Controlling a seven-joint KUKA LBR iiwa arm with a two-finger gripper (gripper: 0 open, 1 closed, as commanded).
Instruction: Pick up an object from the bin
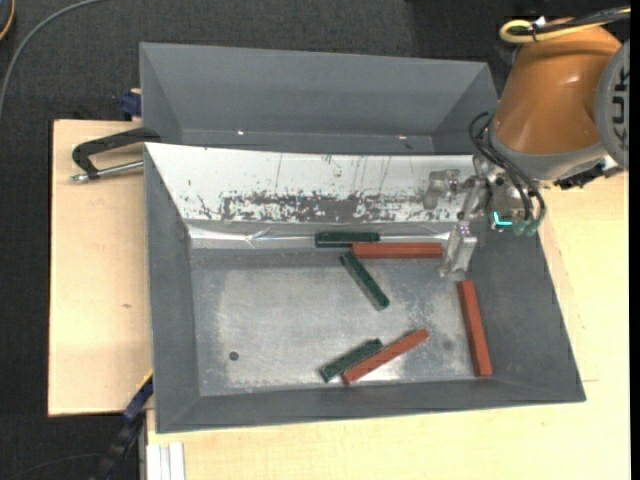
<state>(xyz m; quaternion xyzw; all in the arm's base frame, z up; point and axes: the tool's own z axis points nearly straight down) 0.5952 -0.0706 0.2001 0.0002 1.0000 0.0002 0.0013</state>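
Bin (170, 298) walls frame my gripper (460, 260), hanging low inside. Jaw opening I cannot tell; nothing visibly held. A red stick (397, 251) ends just left of the jaws. Approach step, I judge: next, straddle it squarely.

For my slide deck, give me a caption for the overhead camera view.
Robot jaws low in the grey bin beside the right end of a red bar at the back wall.

Looked down from above and slightly to one side, taking in the whole grey metal bin (280, 308), orange-covered robot arm (550, 88) at right.
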